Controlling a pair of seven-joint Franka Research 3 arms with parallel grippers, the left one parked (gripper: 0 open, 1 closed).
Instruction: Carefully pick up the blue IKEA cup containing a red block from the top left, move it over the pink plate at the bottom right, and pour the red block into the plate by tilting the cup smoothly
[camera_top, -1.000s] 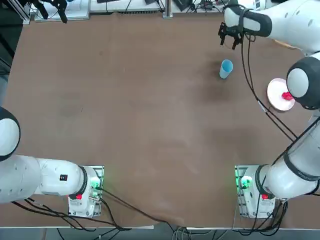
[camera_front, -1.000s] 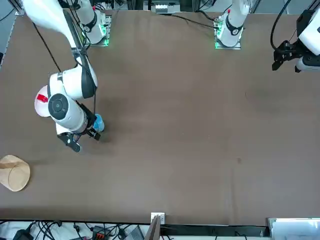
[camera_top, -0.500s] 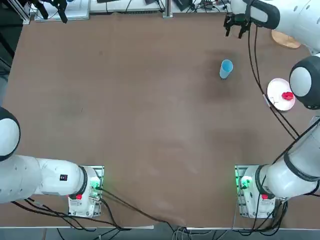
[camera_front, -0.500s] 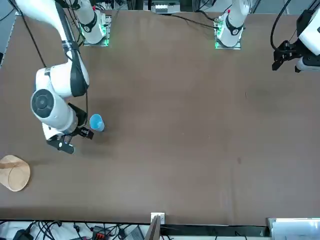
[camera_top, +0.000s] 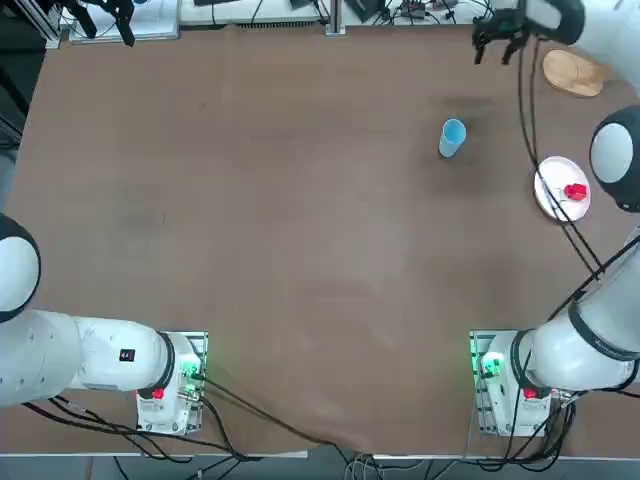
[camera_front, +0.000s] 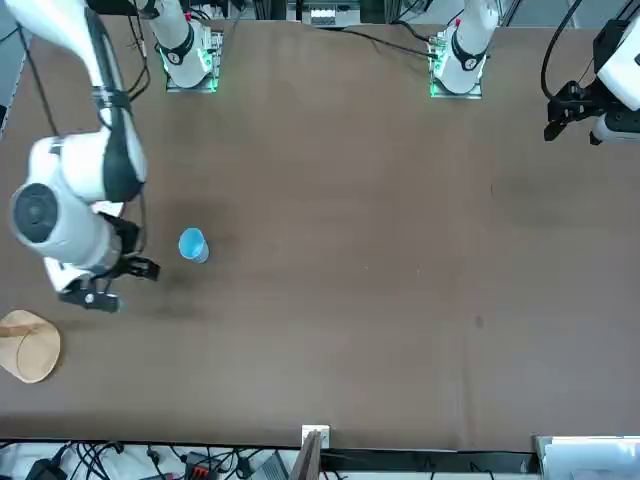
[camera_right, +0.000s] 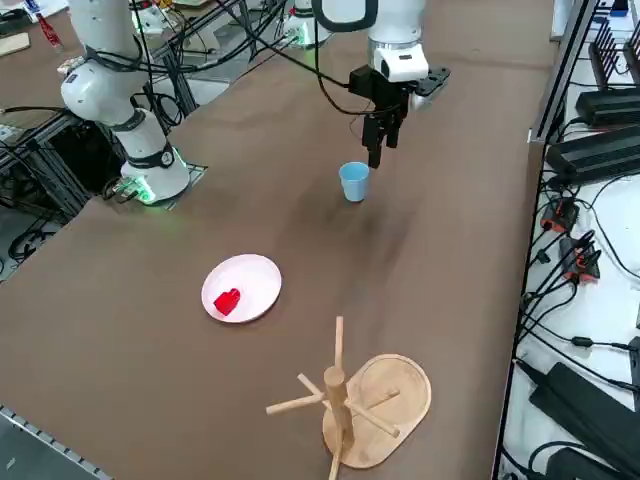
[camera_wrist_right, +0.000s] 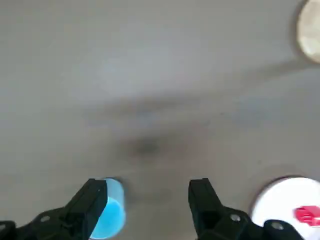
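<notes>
Blue cup (camera_top: 452, 138) upright on brown table (camera_top: 300, 230), right of centre in upper part of top view; apart from right gripper (camera_wrist_right: 145, 187), which hangs above table near upper right corner there. Its fingers spread wide, nothing between them. Red block (camera_right: 227, 301) on pink plate (camera_right: 256, 283), left of centre in right side view. Wooden stand (camera_right: 375, 420) at lower middle of same view. Between cup and plate, bare tabletop; arm's dark cables (camera_top: 533, 130) cross over plate in top view.
</notes>
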